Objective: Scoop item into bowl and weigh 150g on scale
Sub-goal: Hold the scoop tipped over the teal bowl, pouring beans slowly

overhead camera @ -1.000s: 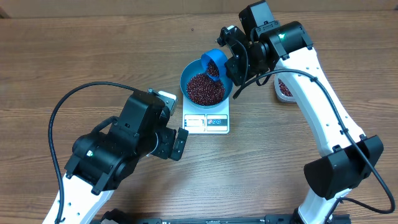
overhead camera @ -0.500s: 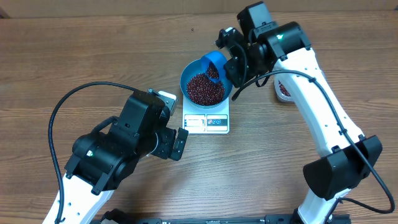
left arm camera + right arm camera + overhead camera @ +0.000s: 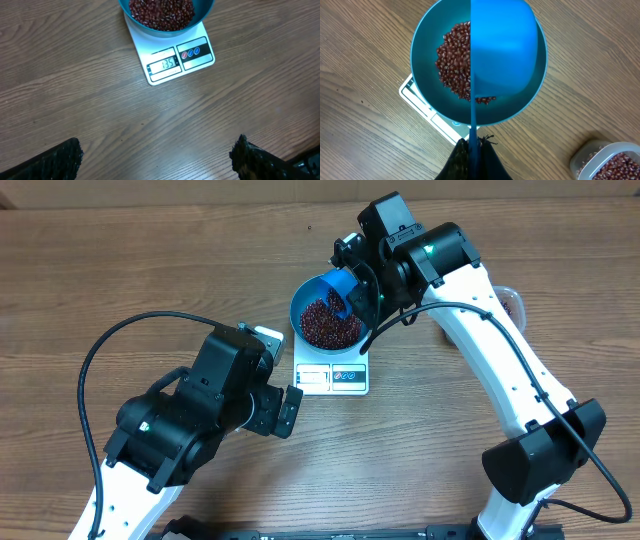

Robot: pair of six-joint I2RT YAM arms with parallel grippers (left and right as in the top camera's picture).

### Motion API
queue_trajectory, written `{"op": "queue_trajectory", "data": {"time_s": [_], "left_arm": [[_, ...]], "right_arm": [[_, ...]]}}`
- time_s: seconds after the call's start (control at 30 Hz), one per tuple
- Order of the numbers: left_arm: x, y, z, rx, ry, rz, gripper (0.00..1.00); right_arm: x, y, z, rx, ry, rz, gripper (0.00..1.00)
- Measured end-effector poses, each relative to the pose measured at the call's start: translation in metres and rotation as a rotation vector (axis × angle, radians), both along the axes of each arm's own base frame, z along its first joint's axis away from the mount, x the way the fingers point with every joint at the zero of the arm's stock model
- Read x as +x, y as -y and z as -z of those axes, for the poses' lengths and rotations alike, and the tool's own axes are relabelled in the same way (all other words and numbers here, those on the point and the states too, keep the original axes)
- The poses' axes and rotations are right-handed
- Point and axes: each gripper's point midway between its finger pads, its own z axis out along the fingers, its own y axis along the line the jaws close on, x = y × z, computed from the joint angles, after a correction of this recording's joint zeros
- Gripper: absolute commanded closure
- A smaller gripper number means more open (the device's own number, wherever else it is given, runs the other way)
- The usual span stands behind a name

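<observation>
The teal bowl (image 3: 300,308) stands on the white scale (image 3: 332,378) and holds a heap of red-brown beans (image 3: 322,328). My right gripper (image 3: 366,284) is shut on the thin handle of a bright blue scoop (image 3: 341,287). In the right wrist view the scoop (image 3: 502,45) is tipped on edge over the right half of the bowl (image 3: 422,50), above the beans (image 3: 454,57); the gripper (image 3: 474,152) pinches the handle. My left gripper (image 3: 157,151) hangs open over bare wood in front of the scale (image 3: 175,60), whose display reads 135.
A clear plastic tub (image 3: 606,163) with more beans sits on the table right of the bowl, partly hidden behind my right arm in the overhead view. A black cable (image 3: 100,350) loops from the left arm over the table.
My right gripper has swung left with the scoop, carrying it further over the bowl and tipping it more steeply. The left arm has stayed still.
</observation>
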Motion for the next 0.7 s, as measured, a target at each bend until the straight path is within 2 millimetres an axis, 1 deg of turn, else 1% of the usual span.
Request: {"op": "queue_trajectory", "data": {"time_s": [0.23,0.4,0.7], "left_arm": [[0.0000,-0.0001,0.0000,0.000,0.000,0.000,0.00],[0.0000,-0.0001,0.0000,0.000,0.000,0.000,0.01],[0.0000,-0.0001,0.0000,0.000,0.000,0.000,0.01]], "right_arm": [[-0.0011,-0.0021,-0.0008,0.030,-0.015,-0.004,0.96],[0.0022,0.0040,-0.0013,0.049,-0.024,0.014,0.96],[0.0017,0.0038,-0.0014,0.053,-0.028,0.013,0.96]]}}
